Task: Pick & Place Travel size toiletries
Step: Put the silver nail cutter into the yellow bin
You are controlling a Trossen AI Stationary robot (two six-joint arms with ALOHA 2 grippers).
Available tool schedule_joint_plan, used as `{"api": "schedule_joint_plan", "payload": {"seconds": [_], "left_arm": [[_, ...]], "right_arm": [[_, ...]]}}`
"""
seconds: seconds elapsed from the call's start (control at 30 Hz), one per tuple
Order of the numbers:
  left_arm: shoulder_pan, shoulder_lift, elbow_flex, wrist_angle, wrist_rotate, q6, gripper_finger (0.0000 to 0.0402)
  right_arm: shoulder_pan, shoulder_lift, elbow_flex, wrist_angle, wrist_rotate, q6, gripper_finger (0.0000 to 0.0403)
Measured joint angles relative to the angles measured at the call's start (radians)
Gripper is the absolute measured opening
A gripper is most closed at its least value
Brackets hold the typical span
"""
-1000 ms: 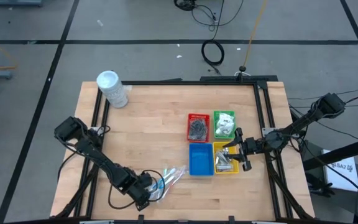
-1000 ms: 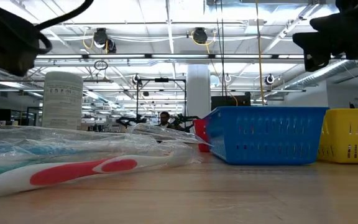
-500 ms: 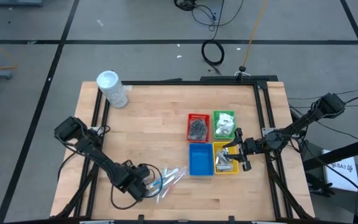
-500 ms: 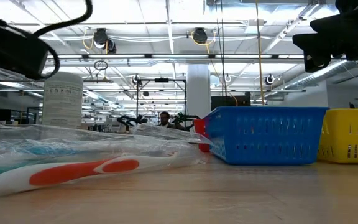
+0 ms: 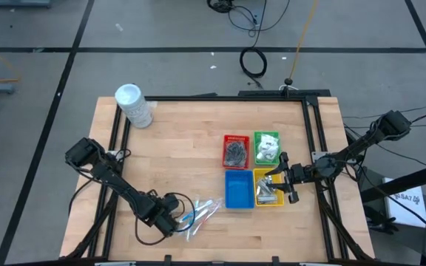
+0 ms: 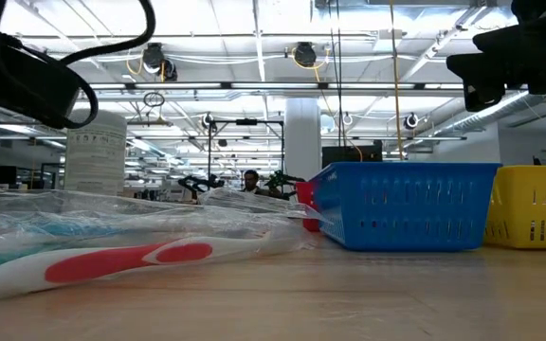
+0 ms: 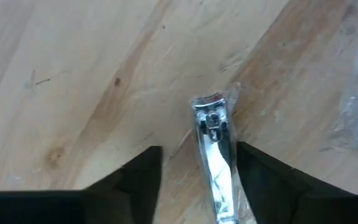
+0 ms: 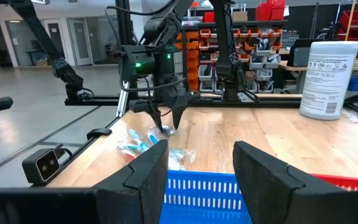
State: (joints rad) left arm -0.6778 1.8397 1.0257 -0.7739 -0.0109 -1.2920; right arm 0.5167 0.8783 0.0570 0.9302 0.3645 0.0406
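My left gripper (image 5: 173, 216) is near the table's near-left part, just left of a pile of clear-wrapped toothbrushes (image 5: 202, 210). In the left wrist view it is closing around a silver nail clipper (image 7: 213, 140) in clear wrap. The right wrist view shows that gripper (image 8: 165, 122) pointing down above the wood. My right gripper (image 5: 278, 182) is open and waits over the yellow tray (image 5: 269, 201), which holds silvery items. The red tray (image 5: 235, 151) holds dark bundles and the green tray (image 5: 266, 147) holds white packets. My left gripper is closing on the wrapped nail clipper between its two fingers (image 7: 143, 177), coming from above and pointing down. The clipper lies along the fingers, and its free end (image 7: 209, 102) sticks out past them, resting on the wood. The fingers have not yet closed on the clipper.
A tall white tub (image 5: 133, 105) stands at the far-left corner. A blue tray (image 5: 238, 190) sits beside the yellow one. The wrapped toothbrushes (image 6: 112, 258) lie close to the near edge. Bare wood (image 5: 176, 155) lies between the tub and the trays.
My left gripper has drawn back from the near edge toward the far edge, staying just left of the toothbrush pile. The pile has kept its place.
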Motion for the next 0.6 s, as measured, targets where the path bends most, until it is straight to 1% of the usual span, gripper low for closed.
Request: {"api": "schedule_joint_plan", "payload": {"seconds": [0.1, 0.27, 0.3, 0.37, 0.5, 0.6], "left_arm": [[0.013, 0.0, 0.0, 0.009, 0.02, 0.034, 0.0149], [0.036, -0.027, -0.004, 0.001, 0.048, 0.104, 0.0032], [0.04, -0.043, -0.004, -0.007, 0.046, 0.107, 0.0024], [0.049, -0.077, -0.009, -0.028, 0.024, 0.102, 0.0025], [0.066, -0.185, -0.009, -0.066, -0.119, 0.087, 0.0035], [0.071, -0.28, -0.007, -0.073, -0.247, 0.12, 0.0025]], "right_arm": [[0.0, 0.0, 0.0, 0.0, 0.0, 0.0, 0.0171], [0.0, 0.0, 0.0, 0.0, 0.0, 0.0, 0.0171], [0.0, 0.0, 0.0, 0.0, 0.0, 0.0, 0.0171], [0.0, 0.0, 0.0, 0.0, 0.0, 0.0, 0.0171], [0.0, 0.0, 0.0, 0.0, 0.001, 0.0, 0.0171], [0.0, 0.0, 0.0, 0.0, 0.001, 0.0, 0.0171]]}}
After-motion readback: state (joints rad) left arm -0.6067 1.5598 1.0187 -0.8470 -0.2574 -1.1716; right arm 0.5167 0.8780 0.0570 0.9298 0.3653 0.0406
